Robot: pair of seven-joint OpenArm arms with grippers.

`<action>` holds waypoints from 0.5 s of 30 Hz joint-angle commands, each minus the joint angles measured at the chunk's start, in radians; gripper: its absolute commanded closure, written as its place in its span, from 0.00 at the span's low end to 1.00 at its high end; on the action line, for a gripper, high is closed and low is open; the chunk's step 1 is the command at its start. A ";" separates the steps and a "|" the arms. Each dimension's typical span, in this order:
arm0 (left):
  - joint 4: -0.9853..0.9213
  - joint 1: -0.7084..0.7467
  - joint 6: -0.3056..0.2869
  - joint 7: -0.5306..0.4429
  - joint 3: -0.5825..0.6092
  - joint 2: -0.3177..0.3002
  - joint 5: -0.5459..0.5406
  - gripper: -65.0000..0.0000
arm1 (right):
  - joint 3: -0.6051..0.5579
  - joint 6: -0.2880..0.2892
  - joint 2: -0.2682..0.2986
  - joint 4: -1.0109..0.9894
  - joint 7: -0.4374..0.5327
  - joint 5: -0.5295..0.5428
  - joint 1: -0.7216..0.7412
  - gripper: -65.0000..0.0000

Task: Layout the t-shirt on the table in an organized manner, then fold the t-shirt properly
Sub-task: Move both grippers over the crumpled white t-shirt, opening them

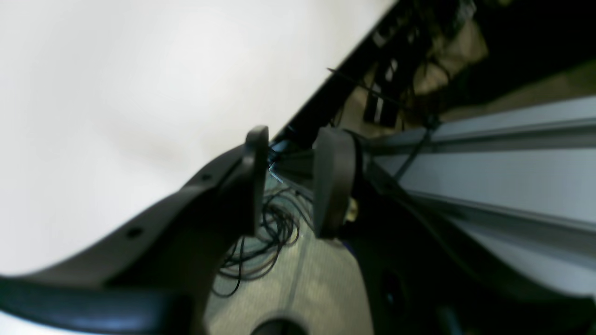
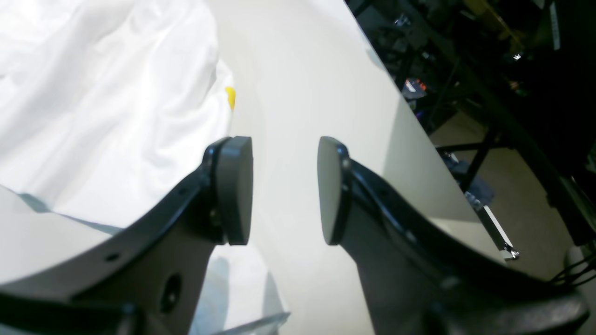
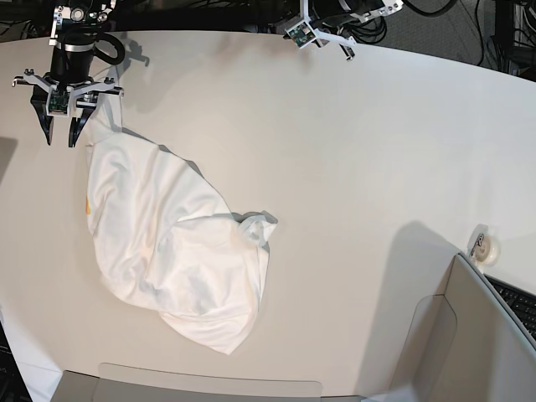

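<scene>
2 tools (image 3: 59,134) (image 3: 323,43) hang parted and empty over the table (image 3: 352,151), while the t-shirt (image 3: 176,251), just beside the right tool, looks light, limp and best pinched at its hem corners.

surface: large smooth off-white table (image 3: 360,151) with a curved far edge
lying on it: crumpled white cotton t-shirt (image 3: 176,243), plain reverse up, rumpled in soft folds on the left half
print: a small yellow patch shows at one shirt edge
right half: bare tabletop
</scene>
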 commanded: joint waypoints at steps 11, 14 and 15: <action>0.038 0.051 0.059 -0.197 -0.386 -0.006 0.028 0.76 | 0.002 -0.007 0.008 0.000 0.029 -0.006 -0.002 0.65; 0.038 0.051 -0.029 -0.191 -0.439 -0.003 0.028 0.76 | -0.001 -0.007 0.005 -0.009 0.029 -0.006 0.017 0.65; 0.038 0.051 -0.049 -0.188 -0.455 -0.001 0.028 0.76 | -0.001 -0.007 0.008 -0.011 0.029 -0.006 0.029 0.65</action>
